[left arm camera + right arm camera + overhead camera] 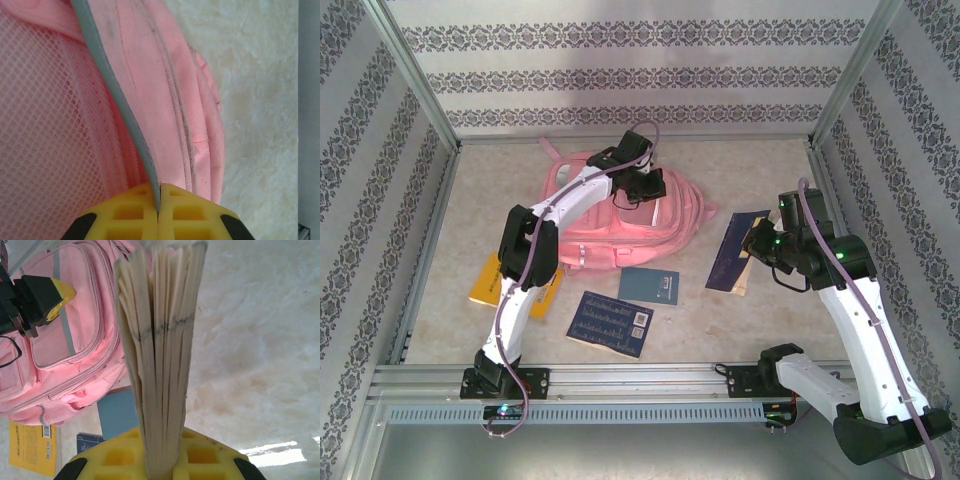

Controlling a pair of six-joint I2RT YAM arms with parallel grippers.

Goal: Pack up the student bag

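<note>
From above, the bag (pixel 620 215) lies flat toward the back of the table (pixel 720 330). The left gripper (pixel 645 185) is down on its far right part. The right gripper (pixel 760 245) hangs off to the bag's right, holding a dark book (pixel 732 250) clear of the table. A yellow book (pixel 490 280), a teal book (pixel 648 285) and another blue book (pixel 610 322) lie loose in front of the bag.

In the left wrist view, the jaws are clenched on a thin grey strip (pixel 115 90) of the bag, with mesh (pixel 45 125) on one side and pink seams on the other. That hold is narrow. A pull could slide the strip out, or drag the whole light bag across the table instead of opening it.

In the right wrist view, the jaws are clamped on the book's lower edge and its pages fan apart above them. The book could sag or twist in the grip as it moves. No open mouth shows on the bag here, so it could catch on the fabric.
</note>
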